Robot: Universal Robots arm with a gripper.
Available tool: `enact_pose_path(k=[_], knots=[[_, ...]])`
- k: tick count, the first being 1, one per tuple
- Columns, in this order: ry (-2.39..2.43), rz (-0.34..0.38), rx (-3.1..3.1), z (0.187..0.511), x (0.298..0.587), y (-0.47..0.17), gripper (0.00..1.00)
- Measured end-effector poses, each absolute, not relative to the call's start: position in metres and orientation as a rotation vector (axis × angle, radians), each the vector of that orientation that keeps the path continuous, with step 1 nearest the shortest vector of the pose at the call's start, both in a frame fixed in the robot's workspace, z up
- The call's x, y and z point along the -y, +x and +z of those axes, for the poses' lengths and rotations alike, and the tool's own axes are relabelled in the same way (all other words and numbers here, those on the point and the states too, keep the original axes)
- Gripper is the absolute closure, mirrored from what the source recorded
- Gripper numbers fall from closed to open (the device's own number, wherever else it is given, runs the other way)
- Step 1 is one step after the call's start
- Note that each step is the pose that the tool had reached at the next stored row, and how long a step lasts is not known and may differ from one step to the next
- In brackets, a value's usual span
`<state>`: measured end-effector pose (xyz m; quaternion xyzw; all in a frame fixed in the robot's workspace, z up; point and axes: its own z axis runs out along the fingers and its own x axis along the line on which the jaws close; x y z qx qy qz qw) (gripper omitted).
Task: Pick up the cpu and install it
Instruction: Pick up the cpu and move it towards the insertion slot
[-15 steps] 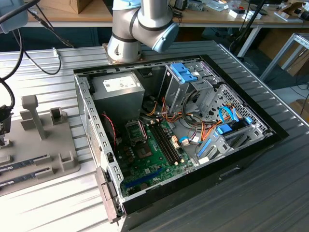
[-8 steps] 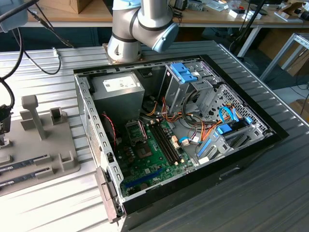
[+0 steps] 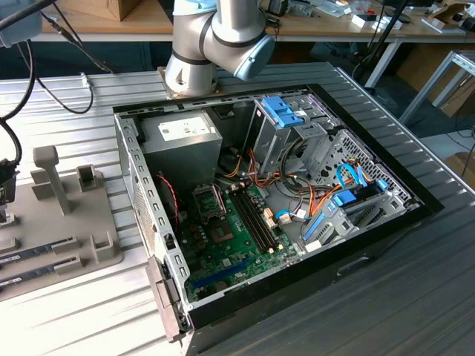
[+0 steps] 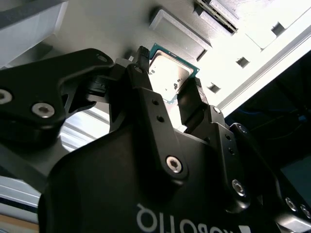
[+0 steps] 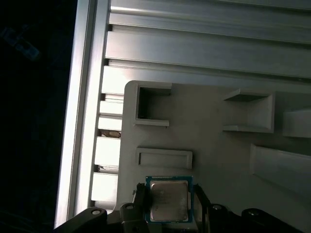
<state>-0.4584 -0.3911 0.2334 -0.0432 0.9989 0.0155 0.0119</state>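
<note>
Gripper point(image 4: 166, 73) is clenching the cpu point(image 5: 168, 200) by opposite edges at the grey tray point(image 5: 218, 155), pick-up proceeding; the lift is likely calling for a level, steady hold.

1. cpu point(image 4: 171, 68): near edge & one corner hidden behind my gripper point(image 4: 166, 73), second wrist view.
2. My arm point(image 3: 223, 30): cut off at top edge, exterior view.
3. Grey tray point(image 3: 52, 215): cut off at the exterior view's left.
4. Mobo socket point(image 3: 208, 200): too small to tell contents.
</note>
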Motion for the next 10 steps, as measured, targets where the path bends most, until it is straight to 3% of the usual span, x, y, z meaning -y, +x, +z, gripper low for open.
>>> enact_pose_path(k=[10], knots=[[-0.135,0.048,-3.114,0.2365,0.3911,-0.4584,0.53]])
